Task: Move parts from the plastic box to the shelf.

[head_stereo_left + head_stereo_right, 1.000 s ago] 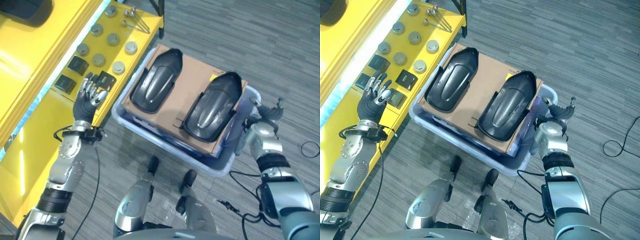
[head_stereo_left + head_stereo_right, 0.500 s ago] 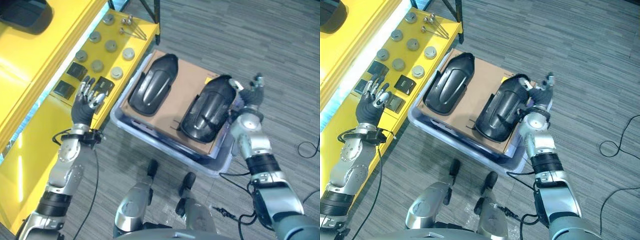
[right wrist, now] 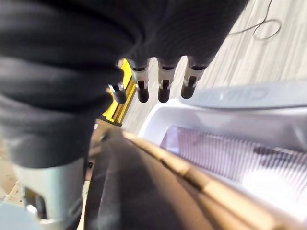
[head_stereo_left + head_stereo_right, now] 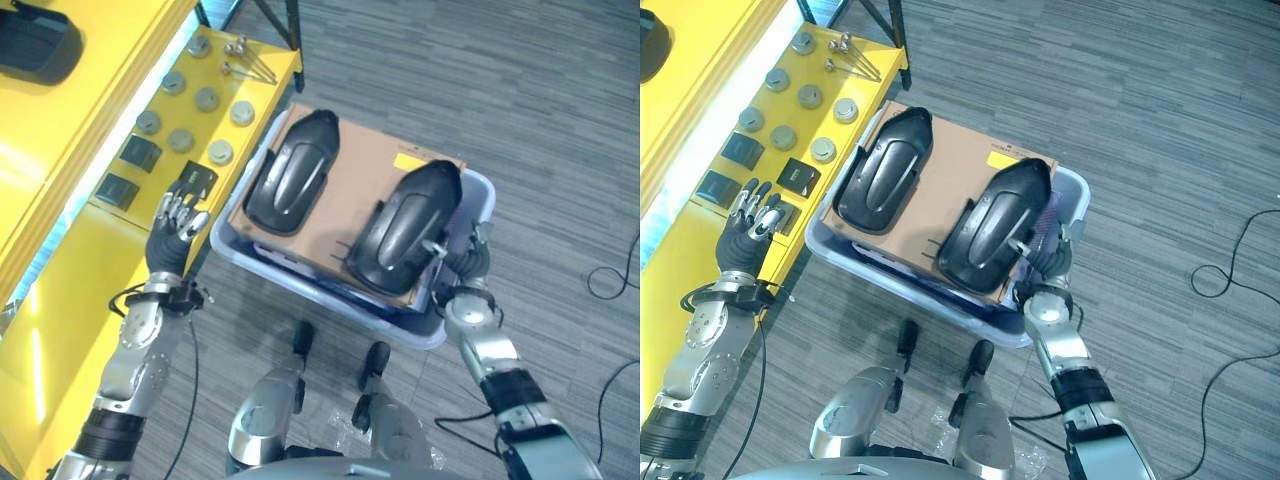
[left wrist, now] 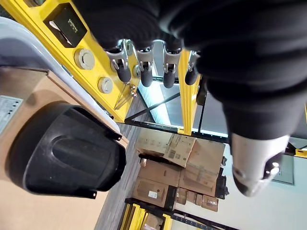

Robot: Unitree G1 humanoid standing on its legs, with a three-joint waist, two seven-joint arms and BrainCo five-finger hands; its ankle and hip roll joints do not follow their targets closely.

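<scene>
Presently the right hand (image 4: 1045,262), fingers relaxed and empty, sits beside the black part (image 4: 988,228) at frame centre, which it must grip next; the left hand (image 4: 178,222) hangs open.

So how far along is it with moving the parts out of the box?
Nothing moved yet, it seems: both black parts, one and the other, lie on the cardboard sheet over the plastic box. The right robot hand reaches at the nearer part's edge, not gripping. The left robot hand hangs open by the yellow shelf. Both transfers remain.
</scene>
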